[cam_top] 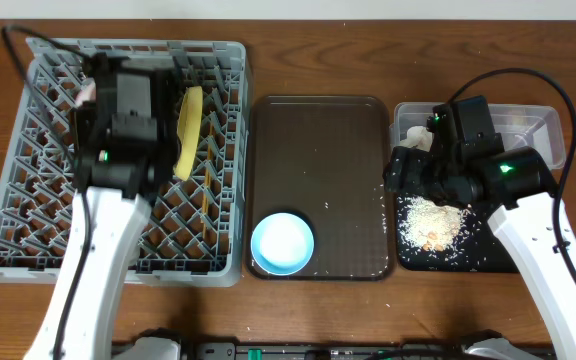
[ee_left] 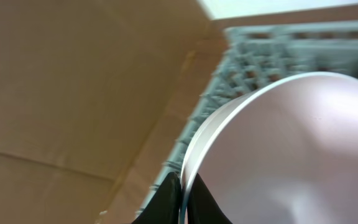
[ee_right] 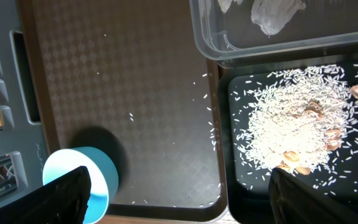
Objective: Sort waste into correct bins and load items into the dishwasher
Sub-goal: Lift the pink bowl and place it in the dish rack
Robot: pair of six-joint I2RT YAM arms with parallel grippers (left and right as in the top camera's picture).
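My left gripper is shut on the rim of the small white bowl, holding it over the grey dish rack. A yellow plate stands on edge in the rack, just right of the left arm. The light blue bowl sits at the front of the dark brown tray. My right gripper hangs open and empty above that tray's right edge, between the blue bowl and the black tray. Whitish crumbs lie heaped in the black tray. A crumpled white tissue lies in the clear container.
A few stray crumbs are scattered along the brown tray's right side. The clear container stands directly behind the black tray at the table's right. The rack fills the left of the table.
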